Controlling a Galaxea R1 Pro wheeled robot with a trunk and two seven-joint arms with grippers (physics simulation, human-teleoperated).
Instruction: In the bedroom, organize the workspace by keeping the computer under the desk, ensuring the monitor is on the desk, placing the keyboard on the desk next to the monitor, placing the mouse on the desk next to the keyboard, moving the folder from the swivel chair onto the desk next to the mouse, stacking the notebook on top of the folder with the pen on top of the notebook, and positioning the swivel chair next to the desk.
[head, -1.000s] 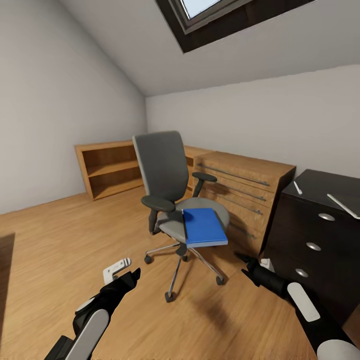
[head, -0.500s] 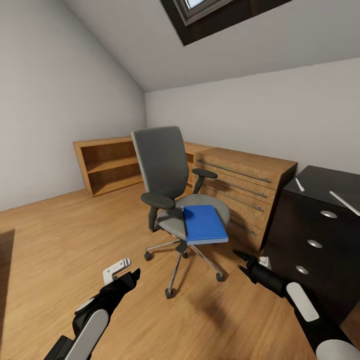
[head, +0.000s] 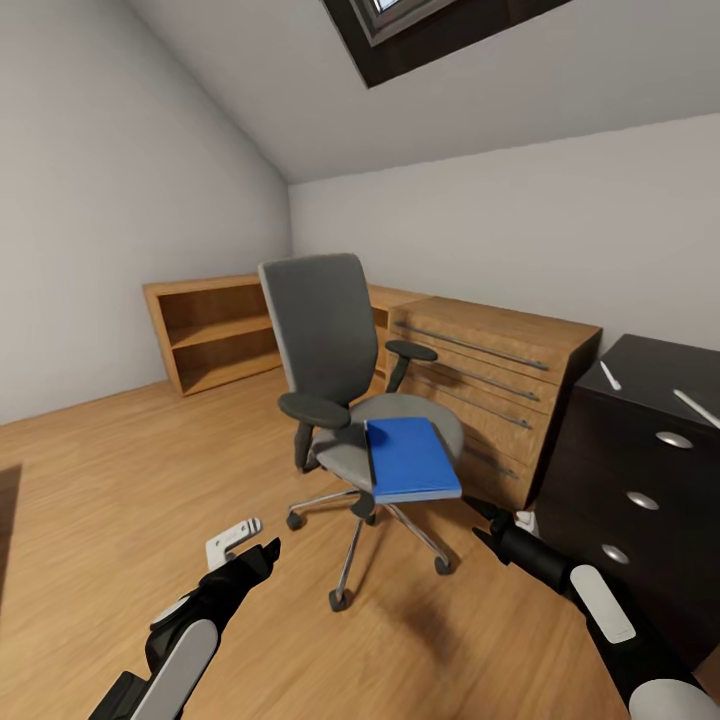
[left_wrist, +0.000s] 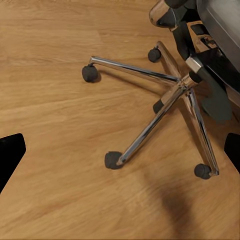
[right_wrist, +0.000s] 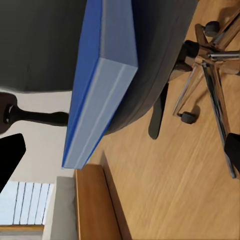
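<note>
**Both arms hanging low in front of the chair, folder sitting on the seat**

Down at the fingers first: the left gripper is hovering above bare wood floor with nothing between its jaws, and in the left wrist view the dark fingertips are standing wide apart at the frame edges, released, looking onto the chrome star base and its black casters. The right gripper is likewise holding nothing; its fingertips are showing spread at the edges of the right wrist view, with the blue folder close ahead, seen edge-on where it is overhanging the seat.

Moving outward in the head view, the blue folder is lying flat on the grey seat of the swivel chair, at about 12 o'clock from the robot, its near corner sticking out over the front edge of the cushion. The right gripper is sitting at roughly 4 o'clock of the chair's base, the left at about 8 o'clock, both apart from it.

Behind the chair, at 1 o'clock, a wooden drawer unit is standing against the wall, and a dark cabinet is flanking it at 3 o'clock with two pale slim items on top, too small to identify. At 10 o'clock an open wooden bookshelf is lining the far wall. A skylight is cutting into the sloped ceiling.
</note>
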